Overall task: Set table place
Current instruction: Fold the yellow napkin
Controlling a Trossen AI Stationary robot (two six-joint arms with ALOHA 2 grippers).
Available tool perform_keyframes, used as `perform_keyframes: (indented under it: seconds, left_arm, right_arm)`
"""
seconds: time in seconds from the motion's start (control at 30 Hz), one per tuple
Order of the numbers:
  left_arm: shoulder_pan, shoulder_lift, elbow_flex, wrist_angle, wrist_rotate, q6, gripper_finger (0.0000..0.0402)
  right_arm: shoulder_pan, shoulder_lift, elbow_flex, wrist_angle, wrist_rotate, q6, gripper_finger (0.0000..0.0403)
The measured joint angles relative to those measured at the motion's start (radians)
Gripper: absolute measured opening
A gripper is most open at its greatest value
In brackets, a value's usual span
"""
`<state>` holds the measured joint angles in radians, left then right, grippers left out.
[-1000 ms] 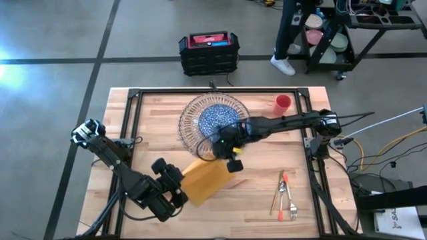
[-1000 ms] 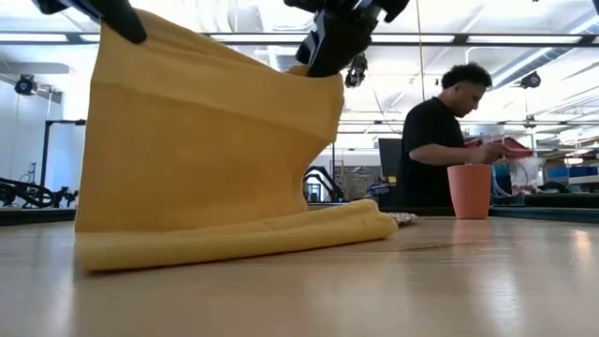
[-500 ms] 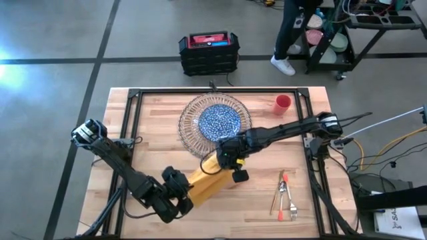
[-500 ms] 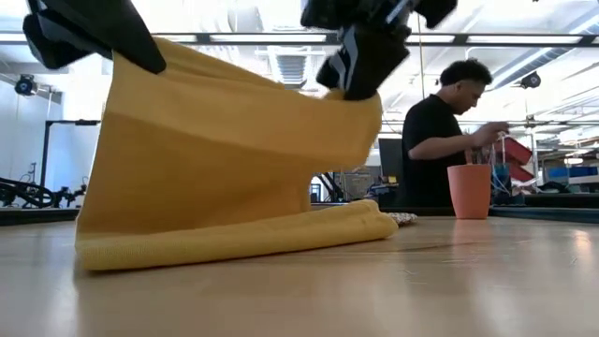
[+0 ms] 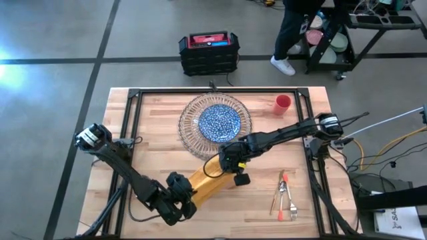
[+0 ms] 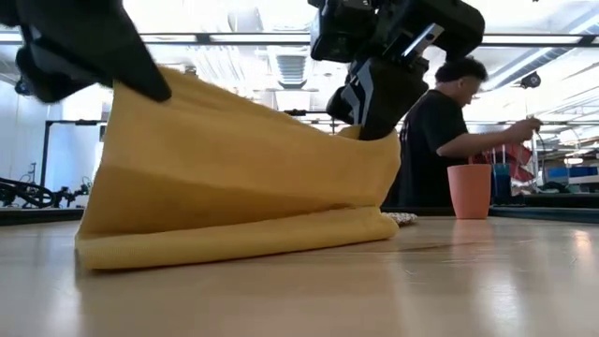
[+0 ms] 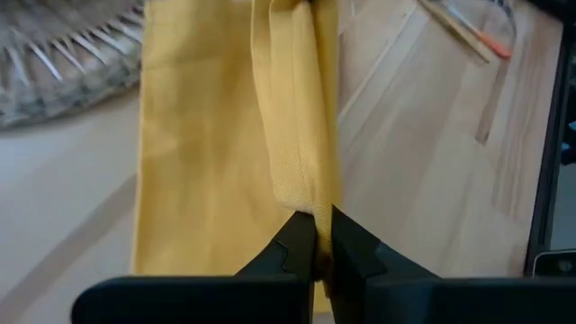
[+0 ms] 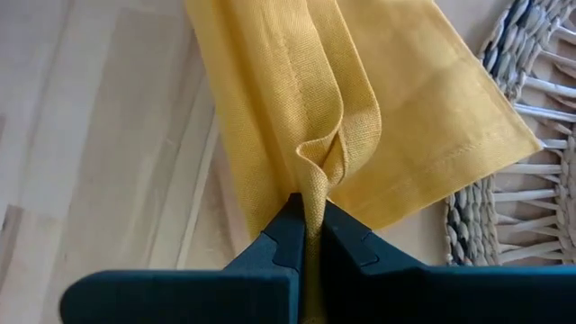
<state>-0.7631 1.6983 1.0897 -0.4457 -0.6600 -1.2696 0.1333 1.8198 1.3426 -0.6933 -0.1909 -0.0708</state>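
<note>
The yellow napkin (image 5: 208,183) lies near the middle of the table (image 5: 153,133), with one part raised and its lower fold (image 6: 234,245) on the wood. My left gripper (image 5: 181,200) is shut on the raised edge at its near left end. My right gripper (image 5: 230,165) is shut on the same edge at its far right end. Beyond them the blue-patterned plate (image 5: 220,121) sits on the round woven placemat (image 5: 193,110). The red cup (image 5: 283,103) stands at the far right. The orange-handled cutlery (image 5: 285,193) lies near right. My left gripper pinches the napkin's raised edge (image 7: 301,193) between its two fingers, which come from above and from the table's near left. The cloth runs in a ridge away from the fingers. My right gripper pinches the other end of that edge (image 8: 317,180), where the cloth puckers, coming from above. The cloth slopes from both holds down to the fold on the table.
The placemat's rim (image 8: 531,135) lies right beside the napkin's far corner. A black frame rail (image 5: 133,127) runs along the table's left, far and right sides. A person (image 6: 440,140) stands at a rack beyond the far right corner. Bare wood shows near the front edge (image 5: 233,220).
Both grippers have gone toward the table's near edge and down, still shut on the napkin's raised edge. The raised part of the napkin has come lower and leans over further, while its bottom fold has stayed in place on the table.
</note>
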Motion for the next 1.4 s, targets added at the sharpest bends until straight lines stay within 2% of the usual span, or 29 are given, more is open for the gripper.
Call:
perform_keyframes:
  seconds: [0.27, 0.47, 0.73, 1.1, 1.27, 1.4]
  left_arm:
    - [-0.001, 0.082, 0.015, 0.003, 0.014, -0.044, 0.0000]
    - [-0.004, 0.085, 0.011, -0.003, 0.004, -0.061, 0.0000]
    - [-0.002, 0.089, -0.010, -0.015, -0.038, -0.081, 0.0000]
    - [0.000, 0.151, -0.027, -0.016, -0.010, -0.148, 0.0000]
    - [0.000, 0.161, -0.027, -0.012, -0.004, -0.173, 0.0000]
    - [-0.001, 0.160, -0.026, -0.010, 0.000, -0.179, 0.0000]
  right_arm:
    - [0.000, 0.000, -0.006, 0.035, 0.005, -0.029, 0.0000]
    - [-0.015, 0.018, -0.012, 0.116, 0.010, -0.055, 0.0000]
    - [-0.043, 0.104, -0.012, 0.161, 0.035, -0.079, 0.0000]
    - [-0.068, 0.129, -0.012, 0.235, 0.080, -0.102, 0.0001]
    - [-0.070, 0.129, -0.012, 0.239, 0.094, -0.095, 0.0021]
    - [-0.071, 0.129, -0.012, 0.239, 0.098, -0.077, 0.0063]
